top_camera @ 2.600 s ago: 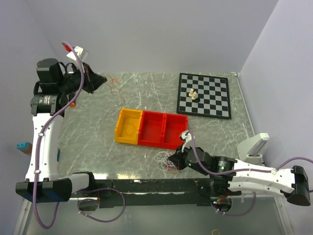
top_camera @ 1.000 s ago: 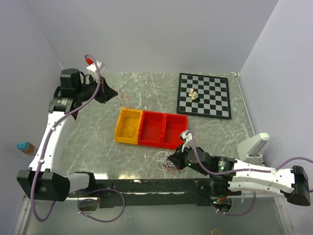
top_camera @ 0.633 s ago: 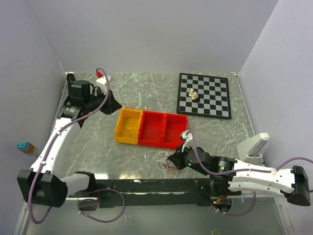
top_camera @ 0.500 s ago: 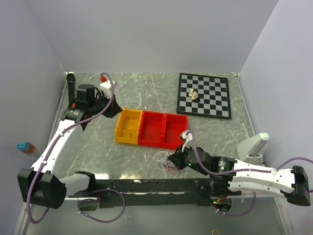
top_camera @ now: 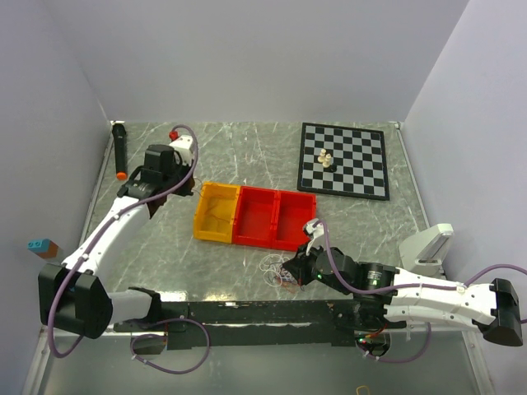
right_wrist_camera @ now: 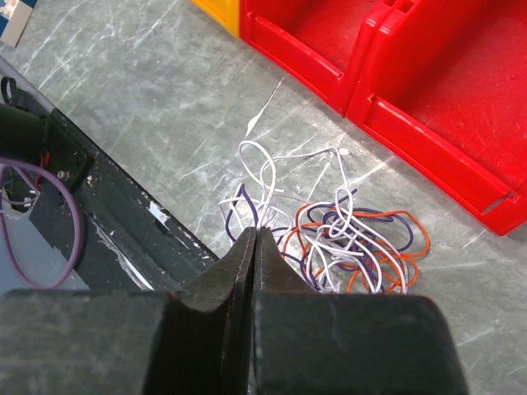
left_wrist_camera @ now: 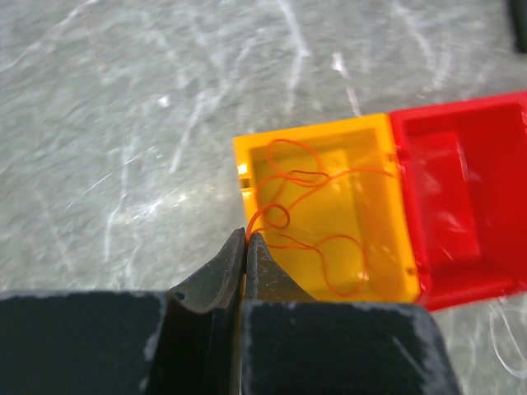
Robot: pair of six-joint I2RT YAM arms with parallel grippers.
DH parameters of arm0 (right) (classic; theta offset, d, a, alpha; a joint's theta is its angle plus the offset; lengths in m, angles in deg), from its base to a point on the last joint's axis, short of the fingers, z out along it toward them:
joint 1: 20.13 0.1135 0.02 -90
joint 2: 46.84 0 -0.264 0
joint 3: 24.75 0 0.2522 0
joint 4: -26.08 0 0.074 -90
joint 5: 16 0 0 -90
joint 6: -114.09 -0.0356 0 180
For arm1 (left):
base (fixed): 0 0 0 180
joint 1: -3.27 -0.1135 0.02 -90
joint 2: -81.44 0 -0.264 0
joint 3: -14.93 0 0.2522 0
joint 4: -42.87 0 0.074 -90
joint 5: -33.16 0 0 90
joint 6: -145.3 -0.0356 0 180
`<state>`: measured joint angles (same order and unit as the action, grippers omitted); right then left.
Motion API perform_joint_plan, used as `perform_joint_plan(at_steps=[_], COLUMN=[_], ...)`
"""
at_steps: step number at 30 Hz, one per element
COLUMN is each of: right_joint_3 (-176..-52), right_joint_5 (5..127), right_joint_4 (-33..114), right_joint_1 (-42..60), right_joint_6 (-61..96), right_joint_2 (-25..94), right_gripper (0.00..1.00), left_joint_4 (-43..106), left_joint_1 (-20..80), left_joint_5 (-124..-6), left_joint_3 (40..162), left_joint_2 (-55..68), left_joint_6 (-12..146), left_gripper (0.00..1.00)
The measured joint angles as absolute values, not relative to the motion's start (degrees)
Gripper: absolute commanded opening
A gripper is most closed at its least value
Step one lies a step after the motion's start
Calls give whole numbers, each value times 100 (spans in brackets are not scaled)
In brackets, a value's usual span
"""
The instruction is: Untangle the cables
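Lying on the surface (top_camera: 247,156) just at the near side of the red bins (top_camera: 272,218), a small clump of cables (top_camera: 276,270) is seen, with white, orange and purple strands looped loosely over one another. One orange cable (left_wrist_camera: 272,210) is kept apart from that clump and is draped in open curls inside the yellow bin (left_wrist_camera: 313,127), which is joined to the left end of the red bins. One end of this strand is led over the bin's left wall and is clamped between the left fingers (left_wrist_camera: 218,271), which are pressed tightly together just outside that wall. The right fingers (right_wrist_camera: 235,263) are closed together as well, with no gap between them, and their tips are placed at the edge of the clump nearest the robot, where a purple loop is met. Whether a strand is pinched there cannot be told. Both red compartments are seen bare of cable in the right wrist view. A chessboard (top_camera: 344,159) is laid at the far right of the surface, well apart from the bins, and a few small pieces (top_camera: 326,159) are grouped on its left half. A black marker (top_camera: 119,148) with an orange end is laid along the far left edge, near the left arm.
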<state>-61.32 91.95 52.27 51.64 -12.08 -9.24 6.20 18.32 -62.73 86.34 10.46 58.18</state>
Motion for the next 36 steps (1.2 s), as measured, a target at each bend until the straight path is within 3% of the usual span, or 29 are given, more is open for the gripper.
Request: perform_joint_plan(at_steps=[5,19,30,36], right_joint_3=[-6132,-6132,-6132,-6132], right_joint_5=[9195,9193,9195,9195], right_joint_4=[5229,5225,5225,5225], right_joint_1=[5164,5164,5164,5164], right_joint_6=[-1208,-1208,-1208,-1203], right_joint_2=[-893,-760,-668,-677], right_gripper=[0,0,0,0], left_joint_4=[751,740,777,1074], left_joint_1=[1829,2094,2826,2820], left_joint_5=[-5809,-5960,-6089,-6152], left_joint_3=[8496,8376,8376,8378], left_joint_2=[1118,1330,111,-292], left_joint_6=[5991,6063,6023,5779], left_gripper=[1,1,1,32])
